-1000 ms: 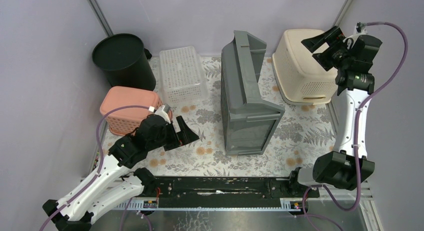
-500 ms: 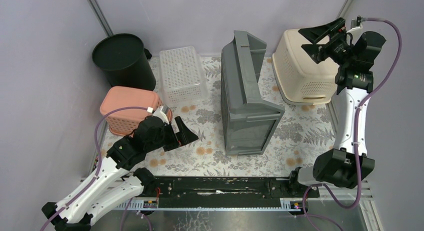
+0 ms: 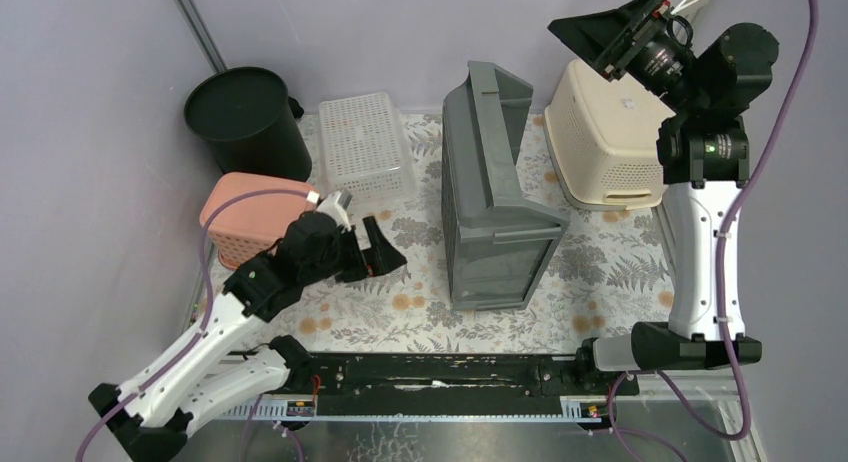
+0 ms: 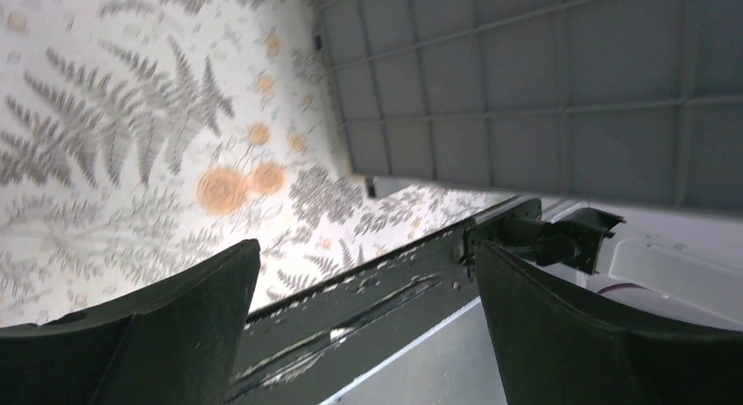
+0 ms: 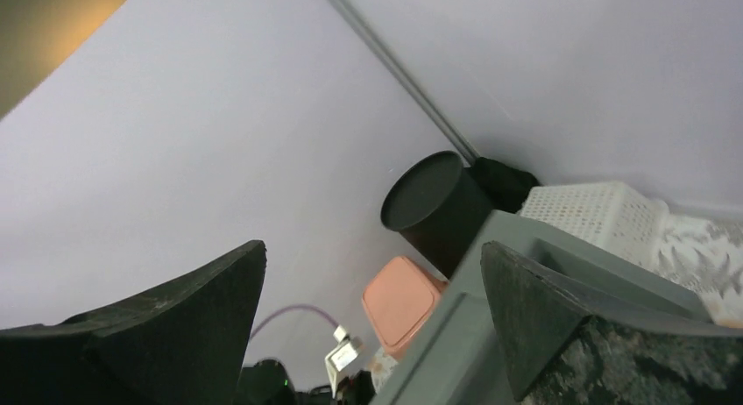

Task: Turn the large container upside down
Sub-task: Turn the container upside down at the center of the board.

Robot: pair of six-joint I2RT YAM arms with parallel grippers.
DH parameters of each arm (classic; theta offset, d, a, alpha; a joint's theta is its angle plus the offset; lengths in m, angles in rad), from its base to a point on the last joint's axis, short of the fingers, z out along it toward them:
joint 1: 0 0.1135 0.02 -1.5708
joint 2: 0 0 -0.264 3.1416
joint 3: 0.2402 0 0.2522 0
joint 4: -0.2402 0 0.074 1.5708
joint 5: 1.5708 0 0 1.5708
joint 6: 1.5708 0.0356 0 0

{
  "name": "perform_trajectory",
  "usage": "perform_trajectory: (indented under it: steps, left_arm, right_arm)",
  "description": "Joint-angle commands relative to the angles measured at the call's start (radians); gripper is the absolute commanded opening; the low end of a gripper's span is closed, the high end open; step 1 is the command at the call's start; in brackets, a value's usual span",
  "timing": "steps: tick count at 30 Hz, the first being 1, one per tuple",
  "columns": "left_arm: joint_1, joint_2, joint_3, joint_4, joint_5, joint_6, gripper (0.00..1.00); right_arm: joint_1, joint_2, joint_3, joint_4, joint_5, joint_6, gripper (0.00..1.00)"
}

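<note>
Floral mat (image 3: 400, 310) holds grey bin (image 3: 495, 217) on its side — left gripper (image 3: 372, 260), right gripper (image 3: 590, 40) spread.

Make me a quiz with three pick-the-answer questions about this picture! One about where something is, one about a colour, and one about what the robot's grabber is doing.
1. Where does the black bin stand?
A) far left corner
B) far right corner
C) between the arm bases

2. What colour is the basket beside the left end effector?
A) green
B) pink
C) blue

3. The left end effector is:
A) shut on the basket
B) shut on the bin
C) open, holding nothing

Answers: 1 A, it is at the back on the left. 2 B, the overhead view shows it pink. 3 C, the wrist view shows its jaws wide apart with nothing gripped.
</note>
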Motion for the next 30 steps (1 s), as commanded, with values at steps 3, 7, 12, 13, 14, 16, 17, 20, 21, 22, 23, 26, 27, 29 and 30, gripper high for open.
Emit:
perform_trajectory:
  steps: [3, 7, 12, 13, 14, 16, 17, 20, 21, 22, 23, 26, 27, 29, 30]
  left_arm:
    - [0.001, 0.189, 0.202, 0.182, -0.004, 0.138, 1.00]
    - [0.006, 0.270, 0.282, 0.194, -0.038, 0.186, 1.00]
    - [0.047, 0.302, 0.293, 0.219, -0.023, 0.188, 1.00]
    - [0.055, 0.302, 0.285, 0.226, -0.018, 0.184, 1.00]
    - [0.060, 0.299, 0.277, 0.231, -0.014, 0.181, 1.00]
    - [0.069, 0.292, 0.261, 0.238, -0.010, 0.176, 1.00]
    - [0.073, 0.290, 0.254, 0.240, -0.006, 0.173, 1.00]
    - [0.083, 0.291, 0.239, 0.245, 0.003, 0.166, 1.00]
    - [0.086, 0.292, 0.236, 0.248, 0.006, 0.165, 1.00]
    - [0.088, 0.292, 0.234, 0.249, 0.006, 0.165, 1.00]
    - [0.091, 0.294, 0.232, 0.248, 0.006, 0.165, 1.00]
    - [0.108, 0.298, 0.238, 0.240, -0.002, 0.175, 1.00]
    - [0.117, 0.301, 0.242, 0.237, -0.003, 0.180, 1.00]
    - [0.142, 0.309, 0.251, 0.233, 0.001, 0.192, 1.00]
    - [0.157, 0.315, 0.257, 0.233, 0.005, 0.199, 1.00]
  right_arm:
    - [0.155, 0.059, 0.205, -0.302, 0.144, -0.309, 0.99]
    - [0.228, 0.106, 0.292, -0.440, 0.219, -0.426, 1.00]
    - [0.304, 0.183, 0.406, -0.628, 0.361, -0.577, 0.99]
    - [0.313, 0.202, 0.441, -0.663, 0.393, -0.600, 1.00]
    - [0.320, 0.223, 0.474, -0.698, 0.426, -0.621, 1.00]
    - [0.327, 0.257, 0.537, -0.743, 0.479, -0.649, 0.99]
    - [0.327, 0.269, 0.581, -0.761, 0.495, -0.662, 0.99]
    - [0.327, 0.358, 0.701, -0.817, 0.531, -0.689, 0.99]
    - [0.327, 0.383, 0.733, -0.831, 0.540, -0.693, 1.00]
    - [0.327, 0.398, 0.743, -0.835, 0.545, -0.697, 0.99]
    - [0.327, 0.407, 0.735, -0.831, 0.553, -0.699, 1.00]
    - [0.327, 0.405, 0.669, -0.798, 0.562, -0.709, 0.99]
    - [0.328, 0.405, 0.653, -0.793, 0.567, -0.712, 1.00]
    - [0.328, 0.407, 0.632, -0.790, 0.580, -0.721, 1.00]
    - [0.328, 0.408, 0.626, -0.788, 0.589, -0.726, 1.00]
